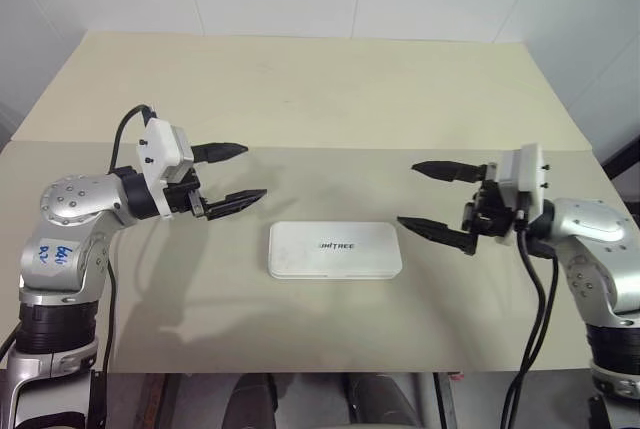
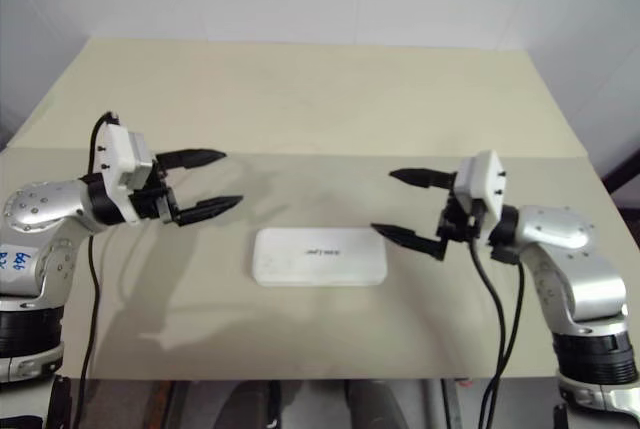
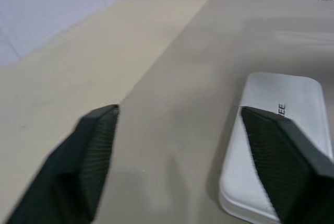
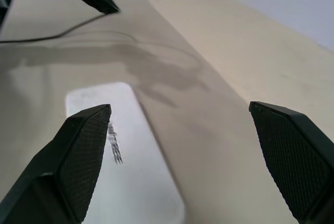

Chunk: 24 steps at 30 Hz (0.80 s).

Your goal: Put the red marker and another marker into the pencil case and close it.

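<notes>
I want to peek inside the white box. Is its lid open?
No, the white box lies flat on the table with its lid down, the dark lettering on top showing and nothing of the inside visible.

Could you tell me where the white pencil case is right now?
The white hard plastic pencil case lies closed on the beige table, between the open left gripper and right gripper.

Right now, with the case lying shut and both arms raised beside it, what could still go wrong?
1. The pencil case lies shut on the table with no marker to be seen, so whether both are inside cannot be checked; the lid may not be fully latched.
2. The left gripper and the right gripper hang open, close to either end of the case. A careless move inward could push it.
</notes>
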Each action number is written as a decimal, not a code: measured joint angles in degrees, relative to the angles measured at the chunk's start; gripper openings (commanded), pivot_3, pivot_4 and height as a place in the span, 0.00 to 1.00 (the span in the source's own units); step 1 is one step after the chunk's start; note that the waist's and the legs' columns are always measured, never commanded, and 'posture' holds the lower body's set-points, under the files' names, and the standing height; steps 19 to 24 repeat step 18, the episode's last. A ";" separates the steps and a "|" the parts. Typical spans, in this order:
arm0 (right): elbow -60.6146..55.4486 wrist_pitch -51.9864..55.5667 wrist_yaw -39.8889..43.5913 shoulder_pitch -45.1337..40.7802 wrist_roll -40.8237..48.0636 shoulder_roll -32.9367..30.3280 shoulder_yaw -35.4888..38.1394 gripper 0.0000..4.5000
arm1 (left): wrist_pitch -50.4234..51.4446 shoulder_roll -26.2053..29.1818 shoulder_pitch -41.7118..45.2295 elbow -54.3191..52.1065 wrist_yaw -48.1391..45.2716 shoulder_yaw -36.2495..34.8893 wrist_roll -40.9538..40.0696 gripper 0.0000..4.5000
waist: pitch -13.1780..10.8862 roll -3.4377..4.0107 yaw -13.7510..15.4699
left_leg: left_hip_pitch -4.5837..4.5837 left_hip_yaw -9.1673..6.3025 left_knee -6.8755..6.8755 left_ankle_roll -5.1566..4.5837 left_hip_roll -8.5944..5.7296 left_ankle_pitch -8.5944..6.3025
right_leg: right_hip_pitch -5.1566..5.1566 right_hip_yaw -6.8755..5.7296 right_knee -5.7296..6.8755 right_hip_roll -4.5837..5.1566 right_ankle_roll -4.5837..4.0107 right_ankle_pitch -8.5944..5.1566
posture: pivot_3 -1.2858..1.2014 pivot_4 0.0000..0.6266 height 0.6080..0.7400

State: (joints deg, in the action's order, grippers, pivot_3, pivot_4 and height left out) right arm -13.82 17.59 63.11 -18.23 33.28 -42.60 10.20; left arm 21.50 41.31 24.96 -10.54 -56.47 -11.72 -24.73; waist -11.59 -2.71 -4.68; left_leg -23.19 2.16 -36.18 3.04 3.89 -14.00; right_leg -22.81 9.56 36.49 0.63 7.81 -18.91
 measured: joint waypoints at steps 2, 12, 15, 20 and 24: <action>0.22 -0.57 0.64 2.14 -0.03 -1.33 1.92 1.00 | 0.04 0.03 -2.02 -0.53 0.48 -1.00 -0.34 1.00 | 0.00 0.00 -0.06 | 0.00 0.01 0.01 0.00 0.00 0.00 | 0.00 0.00 0.00 0.00 0.00 0.00 | 0.52 0.24 1.00; 2.97 -2.51 2.96 1.13 -0.07 -4.02 4.05 1.00 | 1.90 2.21 -6.16 -5.07 3.37 -3.56 -1.99 1.00 | 0.00 0.00 -0.08 | 0.05 0.03 -0.05 0.01 0.00 0.01 | 0.02 0.02 0.03 0.01 0.00 0.01 | 0.52 0.24 1.00; 3.34 -2.98 3.49 0.86 -0.22 -4.10 4.03 1.00 | 1.25 2.69 -6.00 -4.27 3.00 -3.51 -1.93 1.00 | 0.00 0.01 -0.08 | 0.05 0.03 -0.01 0.01 0.00 0.01 | 0.02 0.01 0.01 0.01 -0.01 0.00 | 0.52 0.24 1.00; 4.14 -3.62 3.14 0.64 -0.64 -3.64 3.56 1.00 | 1.14 3.03 -6.58 -4.37 2.97 -3.56 -2.01 1.00 | 0.00 0.01 -0.09 | 0.04 0.03 0.03 0.02 0.01 0.00 | 0.02 0.01 -0.03 0.01 -0.01 0.00 | 0.52 0.24 1.00; 4.14 -3.62 3.14 0.64 -0.64 -3.64 3.56 1.00 | 1.14 3.03 -6.58 -4.37 2.97 -3.56 -2.01 1.00 | 0.00 0.01 -0.09 | 0.04 0.03 0.03 0.02 0.01 0.00 | 0.02 0.01 -0.03 0.01 -0.01 0.00 | 0.52 0.24 1.00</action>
